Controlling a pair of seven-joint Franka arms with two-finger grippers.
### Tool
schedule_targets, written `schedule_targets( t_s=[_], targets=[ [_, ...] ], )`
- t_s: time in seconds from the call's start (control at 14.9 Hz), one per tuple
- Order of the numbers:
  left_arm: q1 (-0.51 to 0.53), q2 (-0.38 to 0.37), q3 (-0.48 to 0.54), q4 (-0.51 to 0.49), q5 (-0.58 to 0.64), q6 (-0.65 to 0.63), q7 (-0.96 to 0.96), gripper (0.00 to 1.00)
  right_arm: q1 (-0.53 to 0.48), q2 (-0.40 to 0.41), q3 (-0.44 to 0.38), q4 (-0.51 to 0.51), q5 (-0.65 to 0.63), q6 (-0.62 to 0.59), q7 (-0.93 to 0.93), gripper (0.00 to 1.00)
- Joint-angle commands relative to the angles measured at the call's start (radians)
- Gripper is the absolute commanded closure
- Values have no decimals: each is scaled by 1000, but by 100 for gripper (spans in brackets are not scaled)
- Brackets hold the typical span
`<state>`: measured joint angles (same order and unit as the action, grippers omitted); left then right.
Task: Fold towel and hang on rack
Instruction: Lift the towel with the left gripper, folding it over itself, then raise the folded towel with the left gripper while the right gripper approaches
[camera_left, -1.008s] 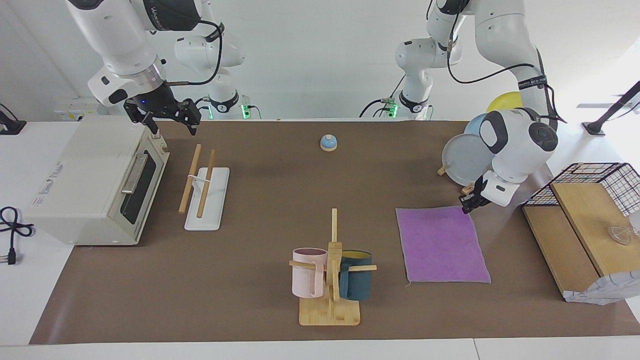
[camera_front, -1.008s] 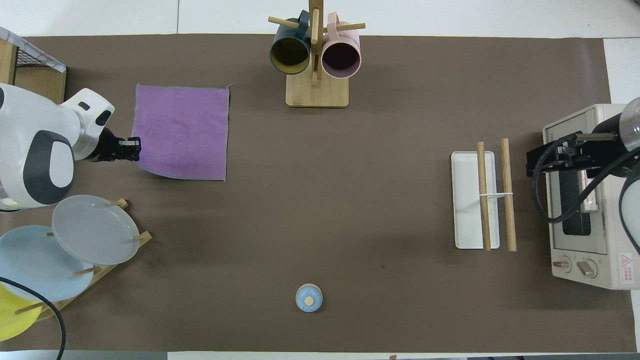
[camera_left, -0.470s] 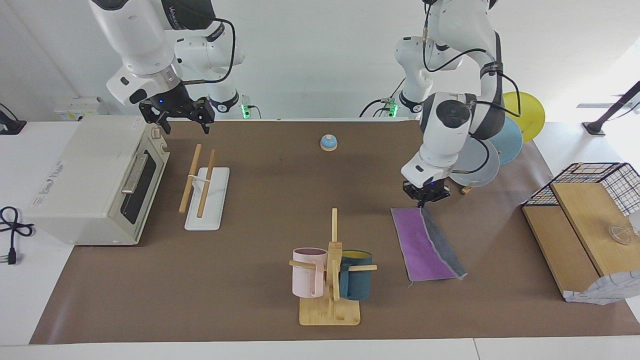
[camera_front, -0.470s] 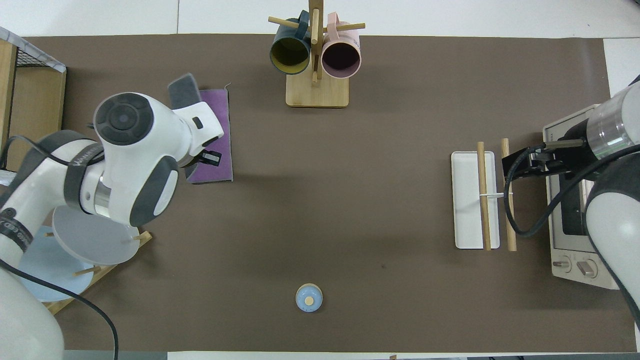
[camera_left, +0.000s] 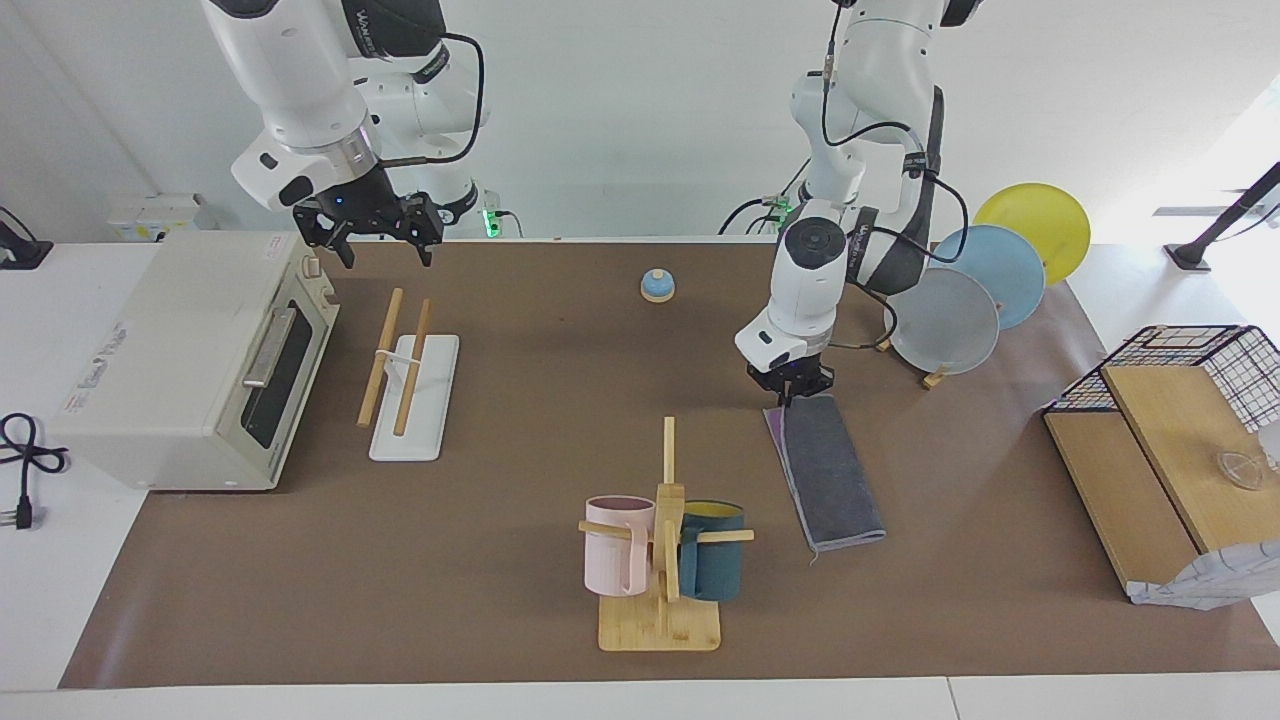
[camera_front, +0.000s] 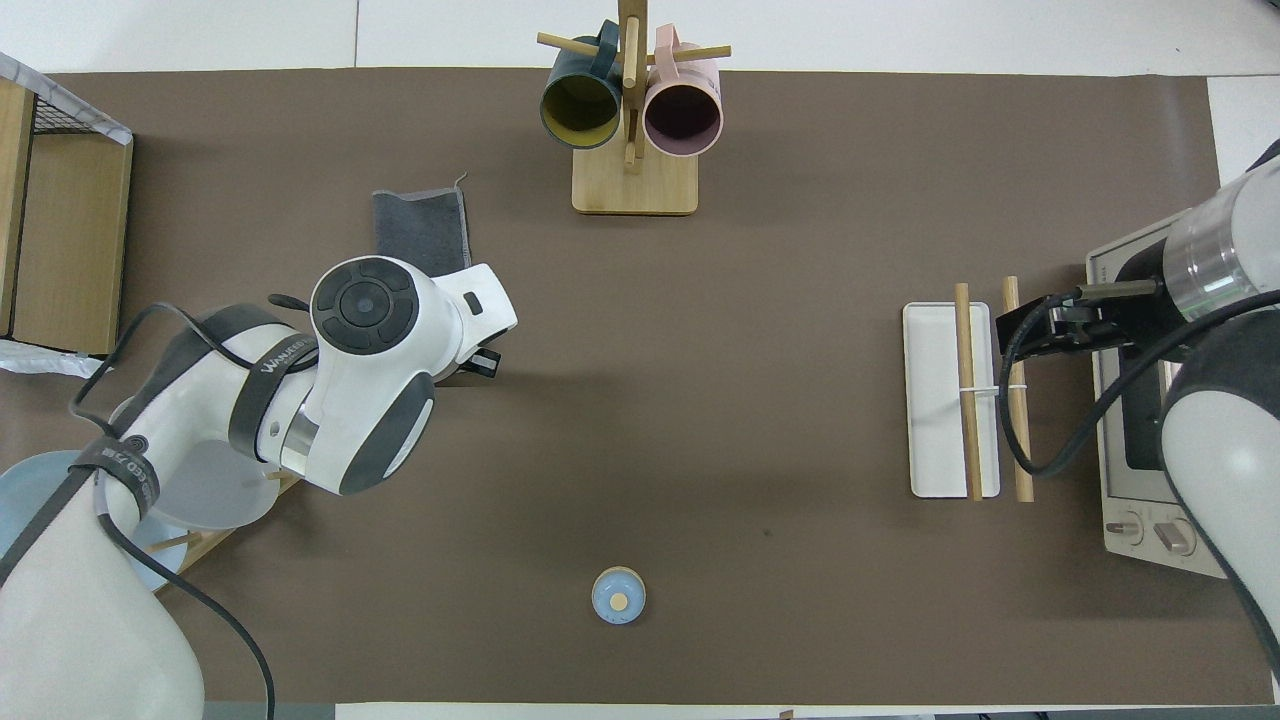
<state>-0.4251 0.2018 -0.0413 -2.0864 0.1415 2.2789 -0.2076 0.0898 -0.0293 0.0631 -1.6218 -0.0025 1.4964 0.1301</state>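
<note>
The soft square towel, purple on one face and dark grey on the other, lies on the brown table mat folded in half, grey face up, with only a thin purple strip showing along the edge toward the right arm's end; it lies just beside the wooden peg stand with a pink and a dark blue mug, toward the left arm's end. The left gripper is down at the towel's corner nearest the robots with its jaws starting to open and let go of the cloth there, which looks like the end of laying one half over the other. The rack, two light wooden rods over a flat white base, stands well apart, in front of the cream toaster oven. The right gripper hovers over the rack's robot-side end with its jaws spread wide and empty, apparently idle, well away from the towel.
</note>
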Motion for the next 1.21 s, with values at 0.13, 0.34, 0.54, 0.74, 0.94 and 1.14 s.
schedule_targets(
  t_s=[0.13,0.34,0.54,0.74,0.94,1.14],
  targets=[
    [83,-22,11,23,-90,2,0,0,33,-11,1,-10,15,41,48,0],
    [184,-12,11,36,-273,52,149,0,105,-1,3,-9,29,77,143,0],
    [262,17,11,32,-443,96,311,0,171,31,1,26,29,82,230,0],
    [270,62,11,34,-534,119,414,0,183,34,3,43,30,74,238,0],
    [286,85,9,35,-595,119,456,0,180,34,1,40,32,74,238,0],
    [286,110,9,39,-599,122,478,0,177,29,1,31,32,74,238,0]
  ],
)
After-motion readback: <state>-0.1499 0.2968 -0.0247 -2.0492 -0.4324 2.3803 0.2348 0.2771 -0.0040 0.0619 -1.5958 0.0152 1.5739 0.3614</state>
